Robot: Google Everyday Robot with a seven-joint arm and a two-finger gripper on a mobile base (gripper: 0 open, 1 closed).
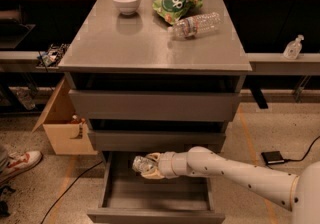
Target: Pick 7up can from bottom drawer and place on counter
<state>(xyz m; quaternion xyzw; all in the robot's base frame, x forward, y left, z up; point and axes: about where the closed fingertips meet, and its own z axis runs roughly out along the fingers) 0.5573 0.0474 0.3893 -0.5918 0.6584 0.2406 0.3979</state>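
The bottom drawer [150,200] stands pulled open under the grey cabinet, its grey floor bare. My gripper [148,168] reaches into it from the right on a white arm and is shut on the 7up can [142,163], a silvery crumpled can held above the drawer floor near the drawer's back. The counter [150,43] is the smooth grey top of the cabinet, above the two upper drawers.
On the counter stand a white bowl [126,1], a green snack bag [178,4] and a lying clear water bottle [196,25]. A cardboard box [62,125] sits left of the cabinet. A shoe [17,164] is at the far left. A small black box [273,157] lies on the floor right.
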